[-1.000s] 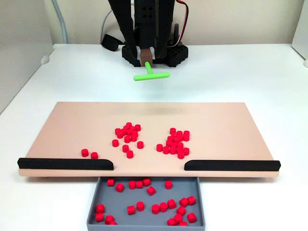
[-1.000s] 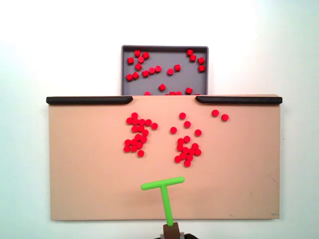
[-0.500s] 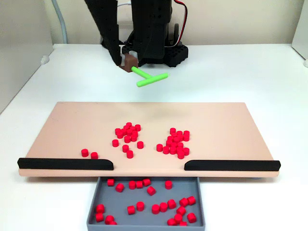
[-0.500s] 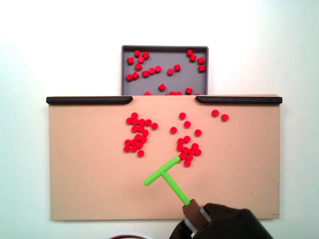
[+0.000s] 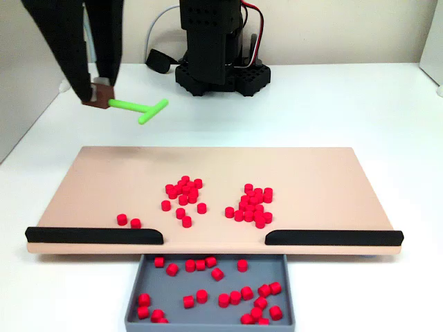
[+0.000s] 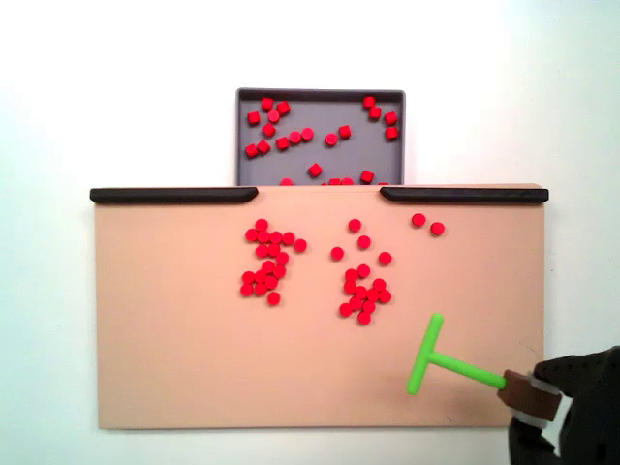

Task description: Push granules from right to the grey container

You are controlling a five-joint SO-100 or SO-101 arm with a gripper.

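Red granules lie on the tan board (image 5: 325,187) in two clusters, the left cluster (image 5: 183,194) and the right cluster (image 5: 253,205), with two strays (image 5: 129,221) near the left rail. From above, the same clusters (image 6: 269,262) (image 6: 364,288) and strays (image 6: 427,224) show. The grey container (image 5: 208,324) (image 6: 320,93) sits at the board's gap edge and holds several granules. My gripper (image 5: 99,97) (image 6: 531,397) is shut on the brown handle of the green T-shaped pusher (image 5: 142,109) (image 6: 434,356). The pusher hangs above the board's back corner, apart from all granules.
Two black rails (image 5: 93,235) (image 5: 334,237) line the board's container-side edge, leaving a gap between them over the container. The arm's black base (image 5: 221,66) stands behind the board. A white table (image 5: 346,104) surrounds everything.
The gripper swung with the pusher from behind the board's middle out to its back corner, left in the front view, right in the top view. No granules moved.
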